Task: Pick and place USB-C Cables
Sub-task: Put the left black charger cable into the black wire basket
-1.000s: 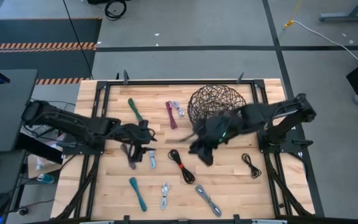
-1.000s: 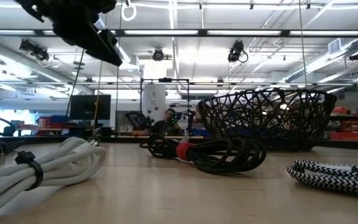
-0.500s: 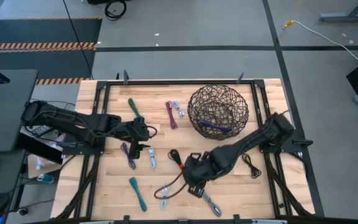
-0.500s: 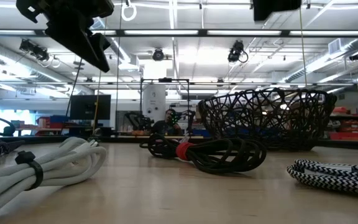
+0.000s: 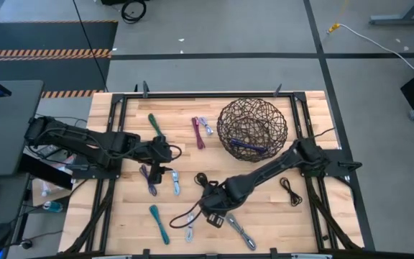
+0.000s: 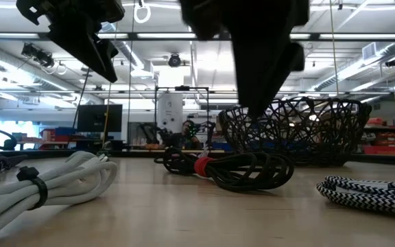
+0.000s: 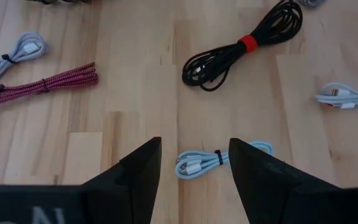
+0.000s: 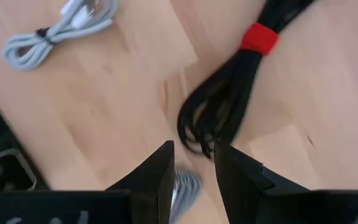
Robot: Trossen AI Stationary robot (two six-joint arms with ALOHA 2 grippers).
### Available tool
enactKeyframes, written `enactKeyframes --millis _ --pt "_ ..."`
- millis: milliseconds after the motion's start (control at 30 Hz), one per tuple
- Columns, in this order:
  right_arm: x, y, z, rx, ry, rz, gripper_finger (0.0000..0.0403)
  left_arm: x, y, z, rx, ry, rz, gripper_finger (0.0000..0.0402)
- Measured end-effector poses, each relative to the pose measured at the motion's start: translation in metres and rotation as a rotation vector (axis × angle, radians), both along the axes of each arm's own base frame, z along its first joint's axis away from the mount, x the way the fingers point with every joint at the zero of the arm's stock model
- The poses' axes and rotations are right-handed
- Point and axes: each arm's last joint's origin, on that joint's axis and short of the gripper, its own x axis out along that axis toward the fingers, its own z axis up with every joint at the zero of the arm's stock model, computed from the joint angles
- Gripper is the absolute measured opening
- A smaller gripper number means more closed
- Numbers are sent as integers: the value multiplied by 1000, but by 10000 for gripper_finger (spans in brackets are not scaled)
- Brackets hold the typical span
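Note:
Several small tied cable bundles lie flat on the wooden table (image 5: 121, 216). My right gripper (image 5: 214, 210) hangs open, pointing down over the near end of the black cable with the red tie (image 8: 229, 93), its fingertips (image 6: 254, 110) clear above it. My left gripper (image 5: 168, 157) stands open at the table's left, over the light-blue cable (image 7: 219, 158). Around them lie the green (image 5: 155, 126), maroon (image 5: 198, 134), purple (image 5: 148, 180), teal (image 5: 159, 224), white (image 5: 190, 227), grey braided (image 5: 241, 232) and thin black (image 5: 290, 191) cables. One cable (image 5: 249, 146) lies in the wire basket (image 5: 225, 115).
The dark wire-mesh basket stands at the table's far middle-right. A black metal frame (image 5: 207, 93) runs around the table's edges. Bare wood lies between the cables at the near left and far right. People and shelves show in the room beyond (image 6: 184, 130).
My right gripper has swung from beside the basket toward the table's near edge and left, and come down steeply over the black-red cable, tipping further downward. My left gripper has stayed in place and tipped down a little. No cable has moved.

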Motion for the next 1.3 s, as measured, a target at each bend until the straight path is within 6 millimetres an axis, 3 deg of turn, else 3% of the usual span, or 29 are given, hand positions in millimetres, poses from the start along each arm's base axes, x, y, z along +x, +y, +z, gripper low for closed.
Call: enactKeyframes --millis 333,633,1000,1100,1233,1300 --pt "-3 -8 -25 -20 78 -30 119 0 0 0 -2 -1 2 195" --pt "0 -8 -50 110 6 -55 119 0 0 0 -5 -6 5 195" --pt "0 -9 -55 118 -5 -34 116 0 0 1 -30 -8 34 195" --pt "-1 -10 -57 97 -7 -41 91 0 0 1 -35 -8 41 195" --pt "-1 -10 -57 80 -16 -42 17 0 0 1 -45 -8 53 195" --pt "-1 -10 -57 70 -24 -44 10 0 0 1 -48 -8 56 195"
